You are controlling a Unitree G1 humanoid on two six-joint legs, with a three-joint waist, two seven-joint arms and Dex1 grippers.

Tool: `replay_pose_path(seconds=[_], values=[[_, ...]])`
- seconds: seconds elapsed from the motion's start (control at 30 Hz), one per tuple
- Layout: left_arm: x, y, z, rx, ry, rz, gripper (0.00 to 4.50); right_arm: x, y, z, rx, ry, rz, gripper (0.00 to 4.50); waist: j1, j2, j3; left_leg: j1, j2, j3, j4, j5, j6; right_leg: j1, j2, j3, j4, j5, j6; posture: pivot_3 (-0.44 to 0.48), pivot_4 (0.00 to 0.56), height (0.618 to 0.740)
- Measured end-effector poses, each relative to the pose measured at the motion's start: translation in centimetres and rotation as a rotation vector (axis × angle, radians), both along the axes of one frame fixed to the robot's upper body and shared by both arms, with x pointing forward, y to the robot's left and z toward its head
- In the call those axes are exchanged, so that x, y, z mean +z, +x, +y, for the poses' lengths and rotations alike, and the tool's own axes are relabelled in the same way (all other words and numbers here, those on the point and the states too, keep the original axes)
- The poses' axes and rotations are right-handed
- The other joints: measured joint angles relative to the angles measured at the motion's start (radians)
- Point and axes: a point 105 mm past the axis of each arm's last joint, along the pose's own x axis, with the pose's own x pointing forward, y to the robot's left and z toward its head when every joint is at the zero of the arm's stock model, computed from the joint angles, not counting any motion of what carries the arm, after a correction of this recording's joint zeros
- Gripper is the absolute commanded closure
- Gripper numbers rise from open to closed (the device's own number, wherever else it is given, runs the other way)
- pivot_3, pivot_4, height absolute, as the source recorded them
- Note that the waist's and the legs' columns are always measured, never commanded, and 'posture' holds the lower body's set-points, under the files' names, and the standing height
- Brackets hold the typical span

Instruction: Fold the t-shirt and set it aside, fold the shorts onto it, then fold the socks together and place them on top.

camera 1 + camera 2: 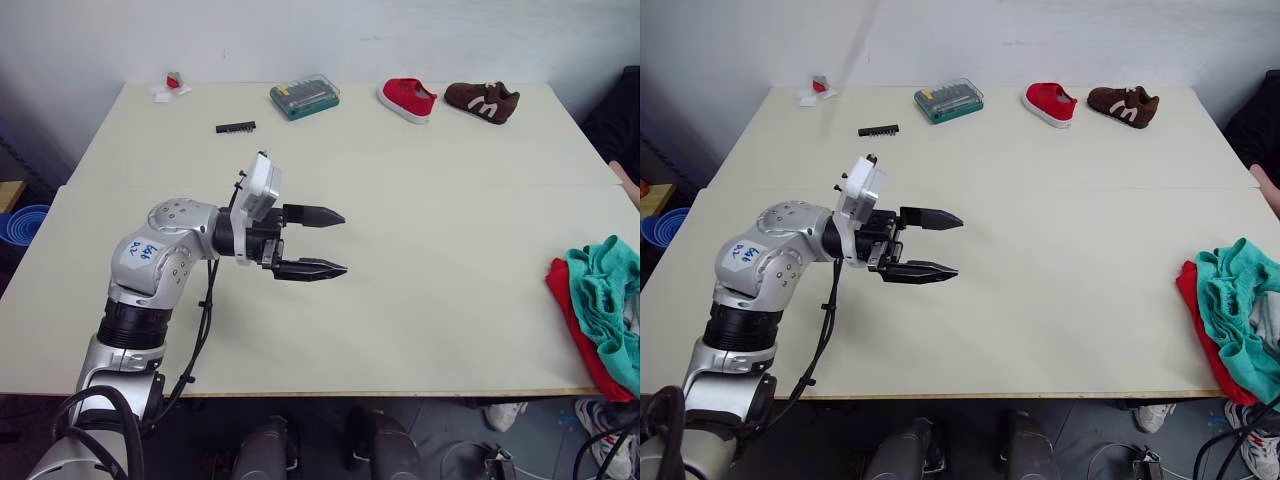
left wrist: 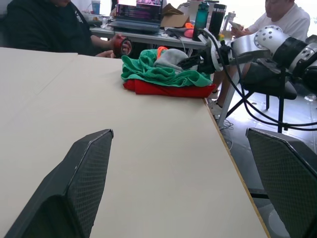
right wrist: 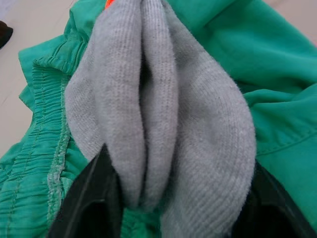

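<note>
The red t-shirt (image 1: 574,322) lies folded at the table's right edge, with the teal shorts (image 1: 606,288) bunched on top of it. In the left wrist view the same pile shows as t-shirt (image 2: 163,89) under shorts (image 2: 151,74), with the grey socks (image 2: 171,56) on top. My right gripper (image 2: 191,60) reaches into that pile. The right wrist view has my right gripper (image 3: 173,198) opening around the rolled socks (image 3: 163,99), just over the shorts (image 3: 277,64). My left gripper (image 1: 344,242) hovers open and empty over the table's middle left, far from the pile.
Along the table's far edge sit a red shoe (image 1: 407,98), a brown shoe (image 1: 482,101), a green tool case (image 1: 304,96), a black bit strip (image 1: 235,127) and a small red-and-white item (image 1: 172,86). A blue bucket (image 1: 20,222) stands left of the table. People sit beyond the right edge (image 2: 44,27).
</note>
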Motion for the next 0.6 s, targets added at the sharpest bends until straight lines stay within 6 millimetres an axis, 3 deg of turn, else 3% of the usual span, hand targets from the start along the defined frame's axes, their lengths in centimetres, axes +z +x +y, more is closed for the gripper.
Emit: replay_pose_path(seconds=[0.1,0.23,0.37,0.5,0.6], values=[[-0.4,0.0,0.4,0.007,0.012,0.039,0.00,0.4,-1.9,1.2,0.101,-0.083,0.066,0.02,0.000,0.002,0.000,0.000,0.000,0.000,0.000,-0.001,0.000,0.000,0.000,0.000,0.000,0.000,0.000,0.000,0.150,0.740],[-1.0,0.1,1.8,0.034,0.050,0.083,0.00,1.5,-6.2,1.1,0.212,-0.271,0.256,0.02,0.002,0.005,0.000,0.000,0.000,0.000,0.000,-0.003,0.000,0.000,0.000,0.000,-0.001,-0.001,0.000,0.000,0.150,0.740],[-1.9,0.1,4.9,0.083,0.113,0.155,0.00,5.3,-10.9,-0.3,0.394,-0.603,0.466,0.02,0.000,0.006,-0.001,0.000,0.001,0.000,-0.001,-0.009,0.000,0.001,0.002,-0.001,-0.005,-0.002,0.002,0.000,0.150,0.740],[-2.1,-0.8,7.3,0.062,0.159,0.214,0.00,8.7,-12.9,-0.6,0.597,-0.776,0.519,0.02,-0.007,0.004,0.001,0.000,0.003,-0.001,0.000,-0.009,0.000,0.002,0.002,-0.001,-0.009,-0.001,-0.002,0.000,0.150,0.740],[-1.3,-1.4,9.4,0.073,0.182,0.259,0.00,10.6,-12.8,-0.8,0.632,-0.792,0.445,0.02,-0.006,0.002,0.002,0.000,0.003,-0.002,-0.001,-0.009,0.000,0.001,0.001,-0.001,-0.011,-0.002,-0.006,0.000,0.150,0.740]])
